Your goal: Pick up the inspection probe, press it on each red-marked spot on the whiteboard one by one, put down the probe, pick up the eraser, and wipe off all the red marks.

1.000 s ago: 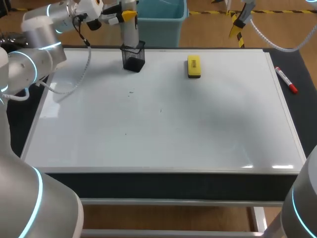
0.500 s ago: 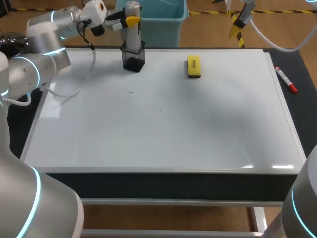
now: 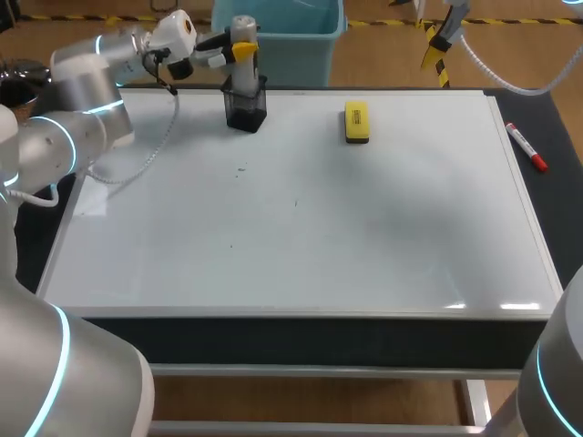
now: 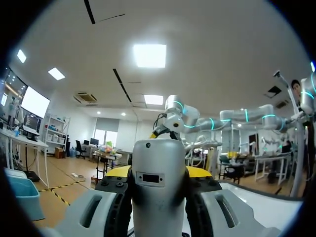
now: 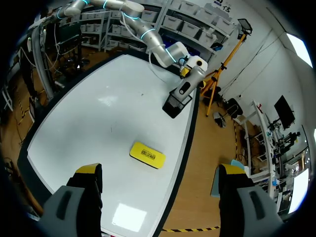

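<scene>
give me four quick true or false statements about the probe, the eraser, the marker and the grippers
1. The left gripper is shut on the probe. True.
2. The eraser is held in the right gripper. False: it lies on the whiteboard, and the right gripper is open with nothing between its fingers.
3. The probe's lower end stands in the black holder. True.
4. The red marker lies on the whiteboard. False: it lies on the dark table, beside the whiteboard's right edge.
</scene>
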You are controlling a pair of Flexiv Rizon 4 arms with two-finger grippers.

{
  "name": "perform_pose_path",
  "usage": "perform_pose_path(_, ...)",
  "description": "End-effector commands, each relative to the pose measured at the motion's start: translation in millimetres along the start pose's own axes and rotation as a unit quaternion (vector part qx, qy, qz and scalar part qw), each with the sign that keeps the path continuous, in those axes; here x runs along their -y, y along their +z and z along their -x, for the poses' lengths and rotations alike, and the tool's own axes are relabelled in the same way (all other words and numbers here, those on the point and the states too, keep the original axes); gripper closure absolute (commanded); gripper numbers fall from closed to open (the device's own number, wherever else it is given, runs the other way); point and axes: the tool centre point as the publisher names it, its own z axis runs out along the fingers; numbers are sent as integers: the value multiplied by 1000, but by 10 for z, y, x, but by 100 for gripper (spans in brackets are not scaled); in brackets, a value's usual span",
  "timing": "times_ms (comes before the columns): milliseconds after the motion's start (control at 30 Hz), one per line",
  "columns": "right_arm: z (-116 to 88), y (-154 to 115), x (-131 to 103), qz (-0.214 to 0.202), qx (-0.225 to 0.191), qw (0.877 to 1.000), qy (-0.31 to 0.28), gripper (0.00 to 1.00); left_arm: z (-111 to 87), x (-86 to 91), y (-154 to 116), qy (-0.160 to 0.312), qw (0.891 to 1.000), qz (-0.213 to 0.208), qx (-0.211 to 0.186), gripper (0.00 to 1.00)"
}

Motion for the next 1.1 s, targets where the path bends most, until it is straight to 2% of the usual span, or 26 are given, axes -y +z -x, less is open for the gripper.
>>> perform_pose_path(33,1,-10,-2,-2,-2,1000,-1,0,92,-83,-32,-2,969,-7,-246,100)
perform_pose_path(400,1,-10,-2,-2,-2,1000,-1,0,140,-223,-74,-10,970,-10,-245,100)
perform_pose_path(767,1,-10,-2,-2,-2,1000,-1,0,183,-293,-111,-9,964,4,-266,100)
perform_pose_path(1100,1,-10,-2,-2,-2,1000,-1,0,218,-358,-128,-9,959,-4,-282,100)
